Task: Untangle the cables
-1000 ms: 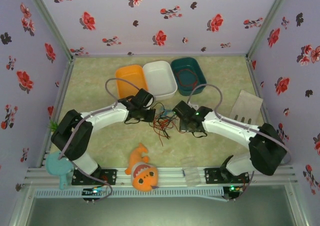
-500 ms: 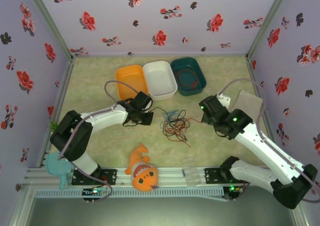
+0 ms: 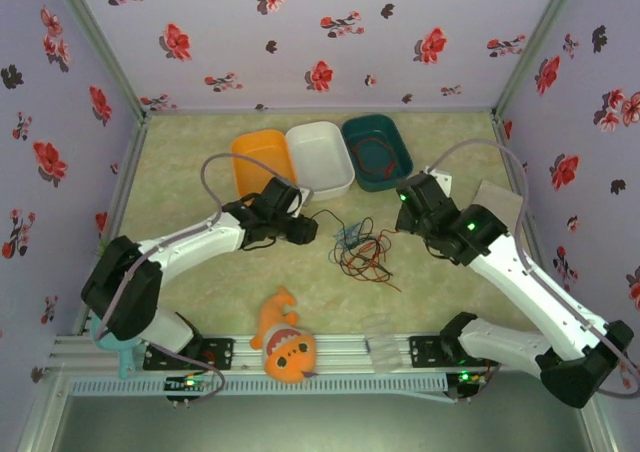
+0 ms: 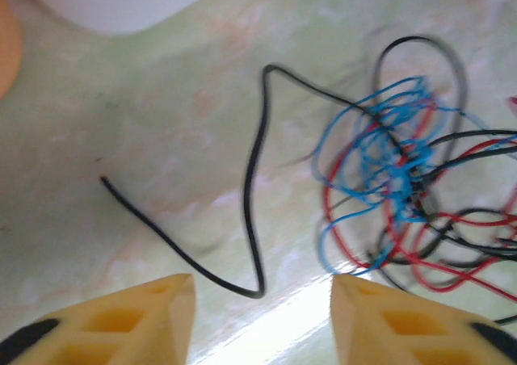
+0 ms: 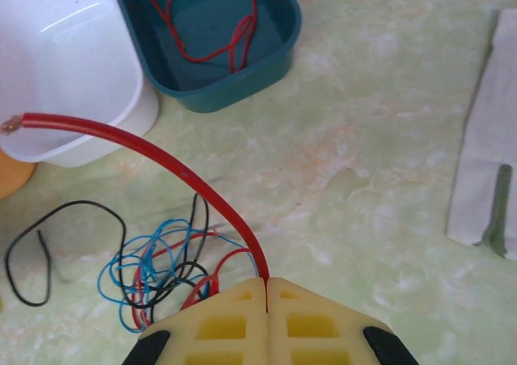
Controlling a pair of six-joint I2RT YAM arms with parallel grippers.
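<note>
Cables lie in a messy red, black and blue pile in the middle of the surface, near the white tub. The right pincer is pinched tight on the red cable. The left pincer has its fingers apart, holding nothing, just above the black cable.

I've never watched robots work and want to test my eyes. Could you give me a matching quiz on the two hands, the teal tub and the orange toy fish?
Things:
1. left hand
2. right hand
3. teal tub
4. toy fish

States and places:
A. shut on a red cable
B. at the table's near edge
C. open above the black cable
D. holds a looped red wire

Pairs: 1-C, 2-A, 3-D, 4-B
</note>
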